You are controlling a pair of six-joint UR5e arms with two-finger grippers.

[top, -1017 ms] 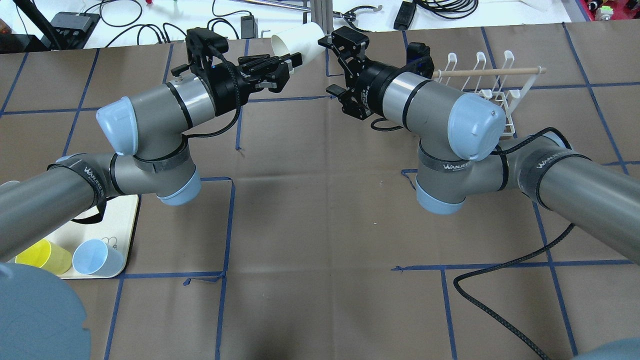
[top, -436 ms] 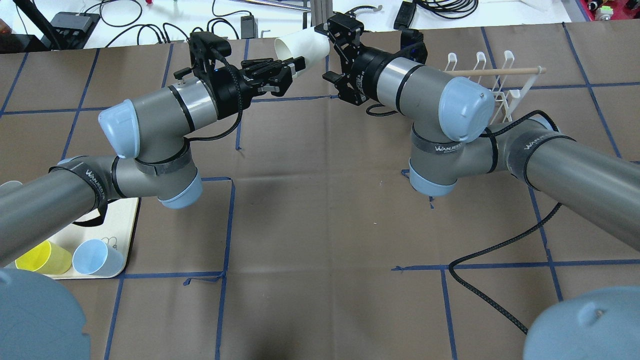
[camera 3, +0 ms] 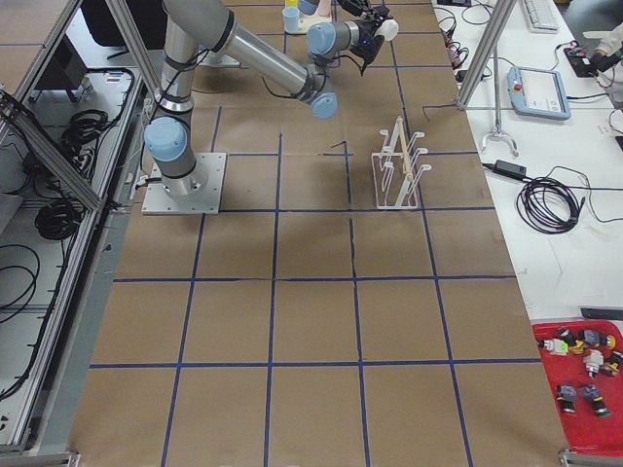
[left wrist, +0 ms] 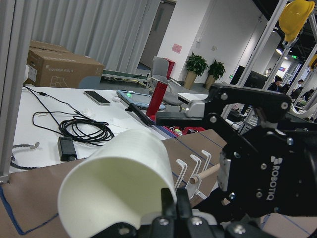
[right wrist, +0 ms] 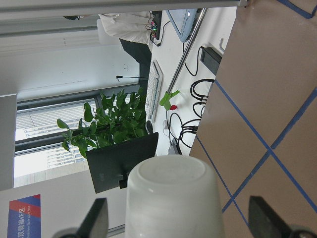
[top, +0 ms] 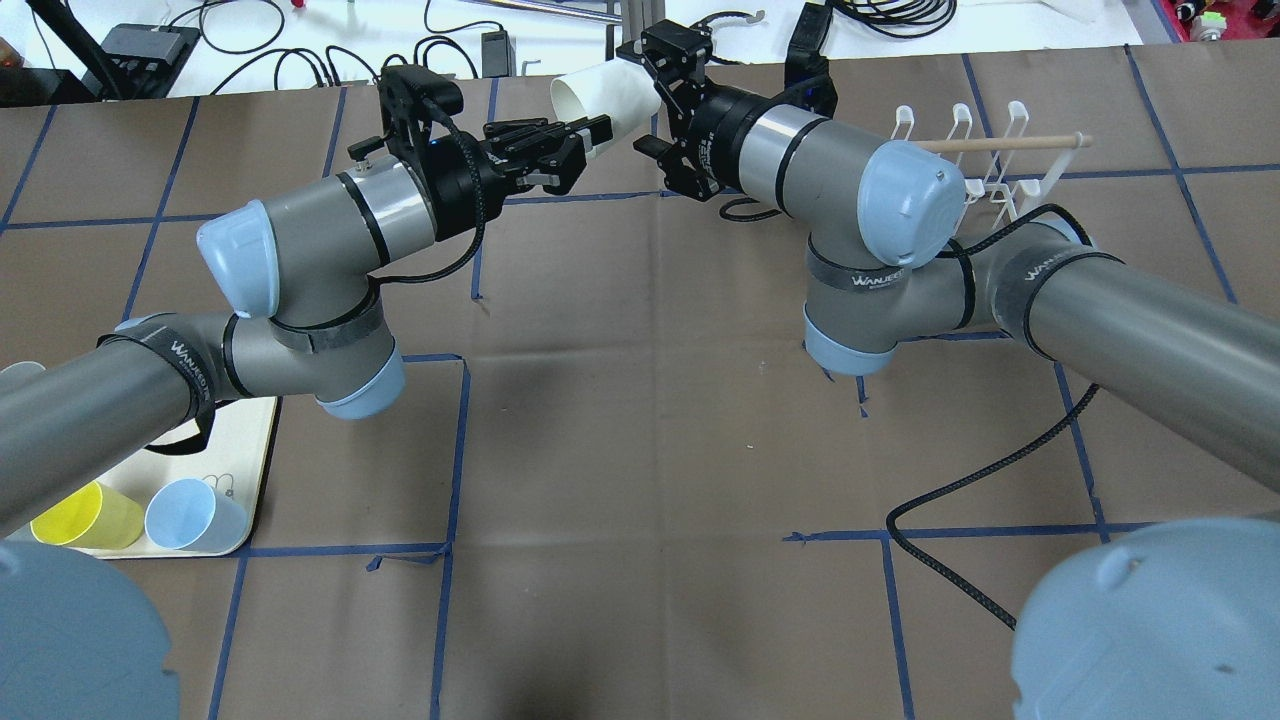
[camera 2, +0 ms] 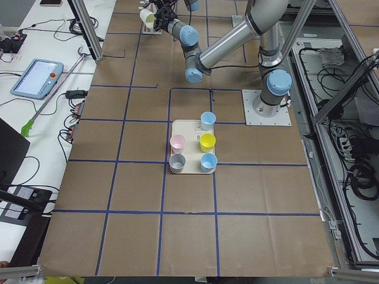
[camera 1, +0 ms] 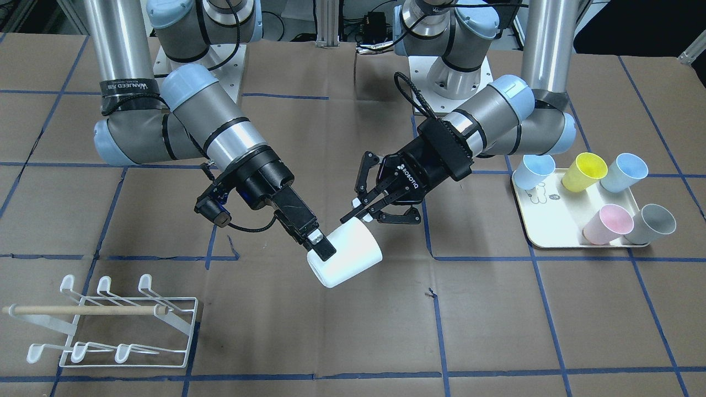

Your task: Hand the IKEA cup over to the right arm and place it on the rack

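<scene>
Right pincer point(right wrist: 177, 208), jaws spread, newly slid around the base of the cup point(top: 602, 90); left pincer point(top: 596, 130) still pinches the rim; we judge handover now awaits only the right closing.

We see the left arm point(top: 300, 220) and the right arm point(top: 830, 165) reaching forward, wrists turned toward each other. The left gripper point(top: 598, 128) is pinched on the rim of the white cup point(top: 605, 90). The right gripper point(top: 642, 97) holds its fingers spread, not touching it.
</scene>
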